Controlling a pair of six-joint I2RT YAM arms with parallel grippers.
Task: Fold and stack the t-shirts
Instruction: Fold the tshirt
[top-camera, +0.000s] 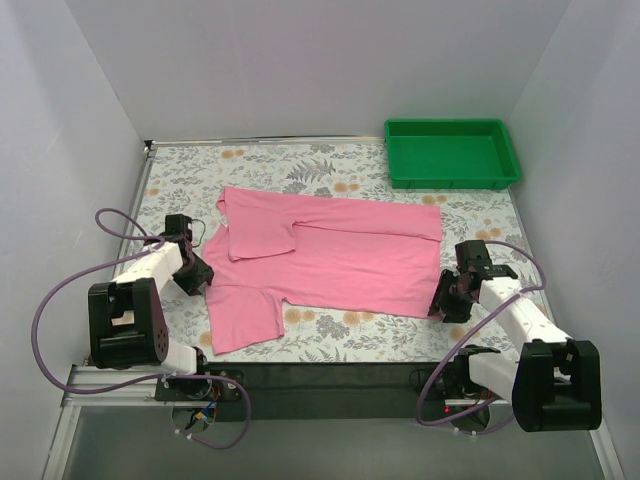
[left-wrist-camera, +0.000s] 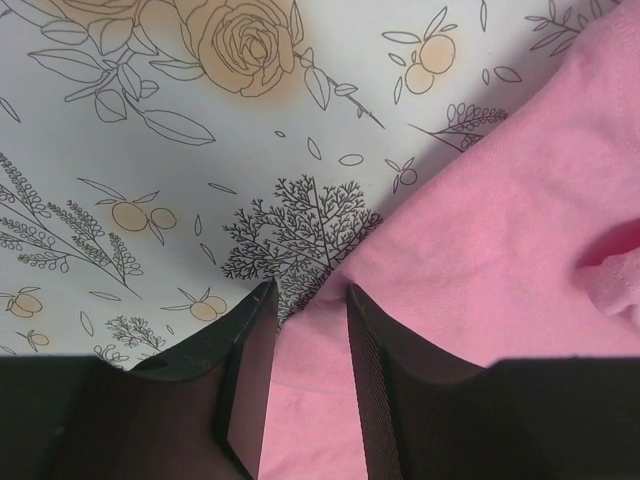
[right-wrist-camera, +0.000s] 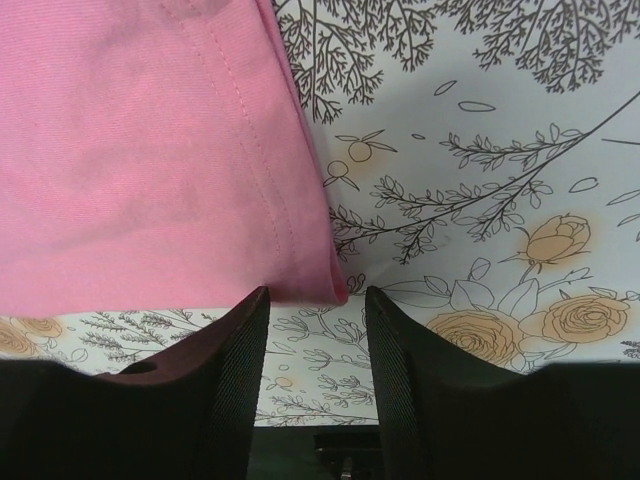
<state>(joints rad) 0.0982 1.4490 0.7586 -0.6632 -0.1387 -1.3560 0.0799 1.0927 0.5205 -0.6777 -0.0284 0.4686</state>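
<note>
One pink t-shirt (top-camera: 340, 260) lies spread on the floral table, its upper left part folded over itself and one sleeve pointing toward the near edge. My left gripper (top-camera: 200, 278) sits low at the shirt's left edge. In the left wrist view it (left-wrist-camera: 310, 290) is open, with pink fabric (left-wrist-camera: 500, 240) lying between the fingers. My right gripper (top-camera: 440, 300) is at the shirt's near right corner. In the right wrist view it (right-wrist-camera: 317, 292) is open and empty, with the hemmed corner (right-wrist-camera: 130, 150) just ahead of the fingertips.
A green plastic tray (top-camera: 450, 125) stands empty at the back right corner. White walls close in the left, back and right sides. The floral tablecloth (top-camera: 330, 165) shows between shirt and back wall. A black rail (top-camera: 330, 375) runs along the near edge.
</note>
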